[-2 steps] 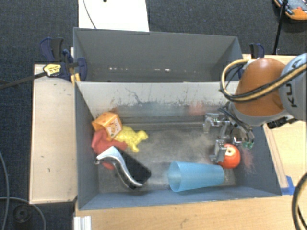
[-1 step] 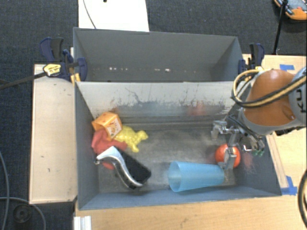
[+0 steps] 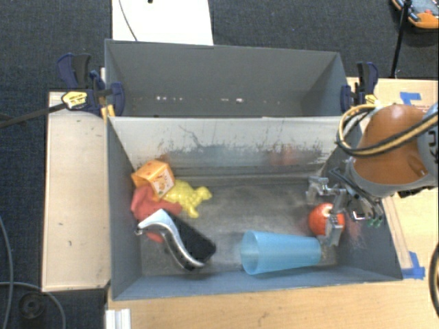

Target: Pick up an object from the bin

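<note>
My gripper [image 3: 325,212] is low at the bin's right side, its metal fingers standing either side of a small red-orange ball [image 3: 319,219]. The ball shows between the fingers, close to the bin floor. A light blue plastic cup [image 3: 279,253] lies on its side just below and left of the ball, its open mouth pointing left. Whether the fingers press on the ball I cannot tell.
At the bin's left lie an orange box [image 3: 155,177], a yellow toy figure [image 3: 186,197], a red thing [image 3: 145,201] and a black-and-white tool [image 3: 177,238], close together. The arm's orange cover and cables hang over the right wall.
</note>
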`<state>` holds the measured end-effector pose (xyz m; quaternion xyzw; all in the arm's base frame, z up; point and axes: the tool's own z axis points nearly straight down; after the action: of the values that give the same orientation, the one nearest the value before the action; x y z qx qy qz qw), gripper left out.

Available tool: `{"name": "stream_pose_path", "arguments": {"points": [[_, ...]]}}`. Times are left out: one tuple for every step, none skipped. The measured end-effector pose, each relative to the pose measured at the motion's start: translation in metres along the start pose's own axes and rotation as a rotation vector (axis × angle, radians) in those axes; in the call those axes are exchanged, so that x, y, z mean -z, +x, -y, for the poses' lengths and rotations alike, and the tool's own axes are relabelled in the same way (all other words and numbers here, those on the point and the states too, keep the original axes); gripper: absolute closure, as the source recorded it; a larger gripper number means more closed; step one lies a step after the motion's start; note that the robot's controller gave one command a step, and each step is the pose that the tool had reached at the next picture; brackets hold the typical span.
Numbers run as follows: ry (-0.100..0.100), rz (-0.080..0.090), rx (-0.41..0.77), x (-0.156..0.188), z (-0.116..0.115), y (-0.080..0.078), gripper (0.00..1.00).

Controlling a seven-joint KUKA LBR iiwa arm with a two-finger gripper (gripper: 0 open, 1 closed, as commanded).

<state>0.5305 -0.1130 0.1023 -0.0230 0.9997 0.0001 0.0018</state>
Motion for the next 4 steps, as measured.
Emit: {"name": "stream_pose_path", "arguments": {"points": [[0.002,-0.002,0.038,0.005,0.008,0.003,0.00],[-0.001,-0.001,0.346,0.006,0.019,0.015,0.00],[0.000,0.000,0.174,0.010,0.028,0.006,0.00],[0.000,-0.001,0.008,0.002,0.030,0.003,0.00]]}}
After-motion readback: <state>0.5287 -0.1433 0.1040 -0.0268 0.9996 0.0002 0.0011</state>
